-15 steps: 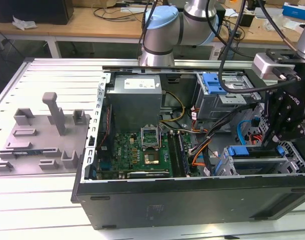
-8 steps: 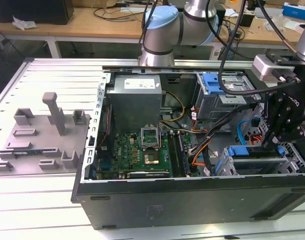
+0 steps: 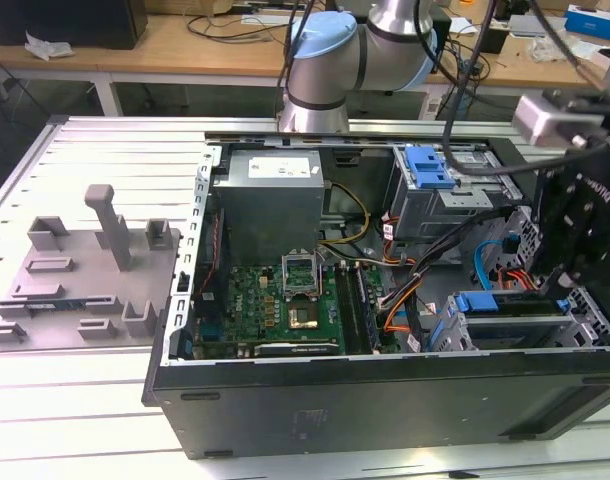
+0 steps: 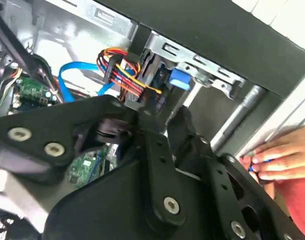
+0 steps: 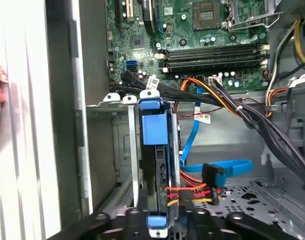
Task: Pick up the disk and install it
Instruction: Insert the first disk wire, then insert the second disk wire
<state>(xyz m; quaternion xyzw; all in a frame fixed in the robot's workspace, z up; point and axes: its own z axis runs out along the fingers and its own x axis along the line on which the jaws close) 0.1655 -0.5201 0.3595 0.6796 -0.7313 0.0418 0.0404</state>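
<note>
The disk [image 5: 160,170] stands on edge in a slot of the grey drive cage [image 5: 123,150], and its blue carrier [image 5: 154,127] shows at the end toward the motherboard. In the first wrist view my gripper [image 5: 157,225] sits at the disk's near end, half open at the carrier's blue edge. In the exterior view the disk [image 3: 510,309] lies in the cage at the case's front right corner, with my gripper [image 3: 575,285] at its right end. The second wrist view shows my gripper [image 4: 153,120] reaching down into the cage beside a blue tab [image 4: 178,78].
Orange, red and yellow power wires [image 5: 190,192] and a blue data cable [image 5: 227,167] lie right beside the disk. A black cable bundle [image 5: 252,120] crosses above the cage. A person's hand [image 4: 277,155] is over the white table beside the case. The motherboard [image 3: 275,300] and the grey power supply [image 3: 270,200] fill the case.
</note>
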